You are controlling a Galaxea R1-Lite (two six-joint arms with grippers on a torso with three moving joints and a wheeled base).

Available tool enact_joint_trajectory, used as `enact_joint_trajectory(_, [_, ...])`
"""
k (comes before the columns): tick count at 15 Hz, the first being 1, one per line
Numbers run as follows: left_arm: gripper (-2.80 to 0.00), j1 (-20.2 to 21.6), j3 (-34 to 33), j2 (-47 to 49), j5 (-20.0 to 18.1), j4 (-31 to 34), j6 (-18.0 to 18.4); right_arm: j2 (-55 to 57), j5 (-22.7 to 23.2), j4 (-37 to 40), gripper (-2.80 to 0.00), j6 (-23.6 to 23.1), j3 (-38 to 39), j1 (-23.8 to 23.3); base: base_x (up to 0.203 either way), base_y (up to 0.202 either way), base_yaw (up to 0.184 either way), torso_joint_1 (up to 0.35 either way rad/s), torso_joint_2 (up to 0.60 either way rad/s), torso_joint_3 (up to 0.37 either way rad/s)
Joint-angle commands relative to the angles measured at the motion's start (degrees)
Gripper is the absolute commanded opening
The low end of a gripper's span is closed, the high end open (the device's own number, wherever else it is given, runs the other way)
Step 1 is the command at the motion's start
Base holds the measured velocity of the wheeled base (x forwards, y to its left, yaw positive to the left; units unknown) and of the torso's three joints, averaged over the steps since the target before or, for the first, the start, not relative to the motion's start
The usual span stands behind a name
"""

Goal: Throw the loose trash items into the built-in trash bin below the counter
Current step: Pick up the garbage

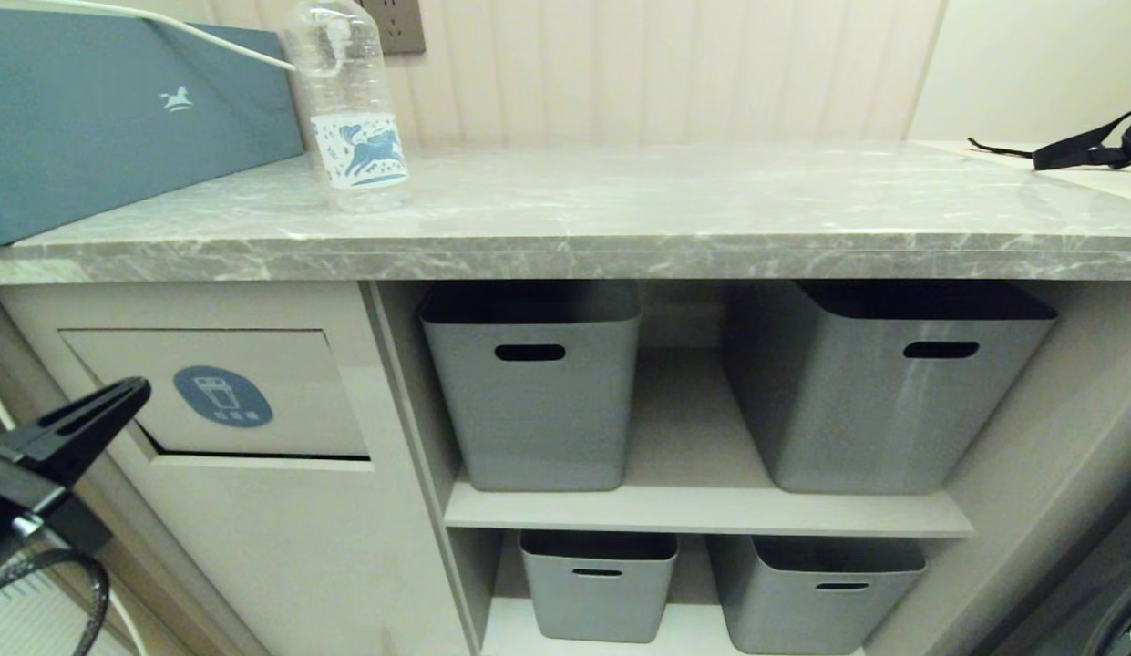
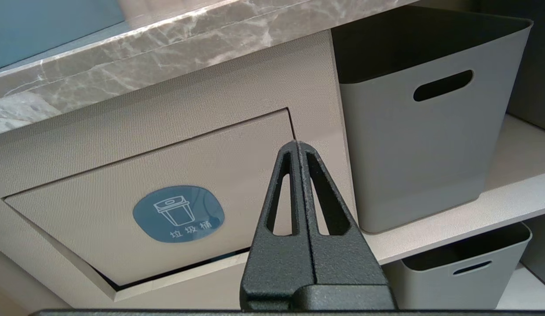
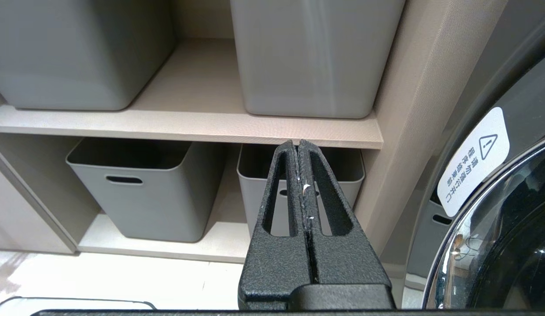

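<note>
One black left gripper (image 1: pixel 132 394), fingers pressed together and empty, hangs just beside the beige tilting bin flap (image 1: pixel 282 383), likely poised to push it.

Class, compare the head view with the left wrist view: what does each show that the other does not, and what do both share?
Only the head view shows the clear water bottle standing on the counter, the black strap at the far right, and all four grey tubs.

Only the left wrist view shows the left pincer close up, shut and empty, its tip pointing at the flap's upper corner.

Both show the marble counter edge, the blue box, the trash bin flap with its blue sticker, slightly ajar at the bottom, and the nearest upper tub.
</note>
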State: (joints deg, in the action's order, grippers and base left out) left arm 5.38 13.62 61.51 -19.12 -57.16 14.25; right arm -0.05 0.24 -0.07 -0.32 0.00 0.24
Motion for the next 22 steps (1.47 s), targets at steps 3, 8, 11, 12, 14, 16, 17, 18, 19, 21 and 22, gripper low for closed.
enact_joint_trajectory(3, [-2.80, -0.10, -0.15, -0.43, -0.32, -0.32, 0.08, -0.04, 0.02, -0.01, -2.80, -0.03, 0.00, 0.05, 0.000, 0.000, 0.000, 0.000, 0.00, 0.000])
enact_joint_trajectory(8, [-2.80, -0.10, 0.01, -1.75, -0.39, -0.32, 0.08, -0.04, 0.02, -0.01, -2.80, -0.03, 0.00, 0.02, 0.000, 0.000, 0.000, 0.000, 0.00, 0.000])
enact_joint_trajectory(11, [-2.80, -0.10, -0.32, -2.08, -0.21, -0.29, 0.81, -0.04, 0.02, -0.01, -2.80, -0.03, 0.00, 0.02, 0.000, 0.000, 0.000, 0.000, 0.00, 0.000])
enact_joint_trajectory(12, [-2.80, -0.10, -0.75, -2.16, -0.14, -0.32, 1.26, -0.04, 0.02, -0.01, -2.80, -0.03, 0.00, 0.02, 0.000, 0.000, 0.000, 0.000, 0.00, 0.000])
enact_joint_trajectory(14, [-2.80, -0.10, -0.97, -2.46, -0.13, -0.30, 1.31, -0.04, 0.02, -0.01, -2.80, -0.03, 0.00, 0.07, 0.000, 0.000, 0.000, 0.000, 0.00, 0.000])
enact_joint_trajectory(16, [-2.80, -0.10, -1.70, -2.71, -0.17, -0.32, 1.31, -0.04, 0.02, -0.01, -2.80, -0.03, 0.00, 0.02, 0.000, 0.000, 0.000, 0.000, 0.00, 0.000])
enact_joint_trajectory(17, [-2.80, -0.10, -2.32, -2.88, -0.21, -0.32, 1.64, -0.04, 0.02, -0.01, -2.80, -0.21, 0.00, 0.02, 0.000, 0.000, 0.000, 0.000, 0.00, 0.000])
enact_joint_trajectory(18, [-2.80, -0.10, -2.67, -3.12, -0.26, -0.32, 2.22, -0.04, 0.02, 0.04, -2.80, -0.21, 0.00, 0.06, 0.000, 0.000, 0.000, 0.000, 0.00, 0.000])
enact_joint_trajectory(19, [-2.80, -0.10, -2.81, -3.24, -0.31, -0.32, 2.36, -0.04, 0.02, 0.07, -2.80, -0.12, 0.00, 0.11, 0.000, 0.000, 0.000, 0.014, -0.07, -0.027])
enact_joint_trajectory(21, [-2.80, -0.28, -2.81, -3.35, -0.39, -0.32, 2.45, -0.04, 0.02, -0.01, -2.80, -0.21, 0.00, 0.02, 0.000, 0.000, 0.000, 0.063, -0.28, -0.219])
enact_joint_trajectory(22, [-2.80, -0.28, -2.68, -3.42, -0.39, -0.32, 2.45, -0.04, 0.02, 0.07, -2.80, -0.21, 0.00, 0.02, 0.000, 0.000, 0.000, 0.027, -0.15, -0.273])
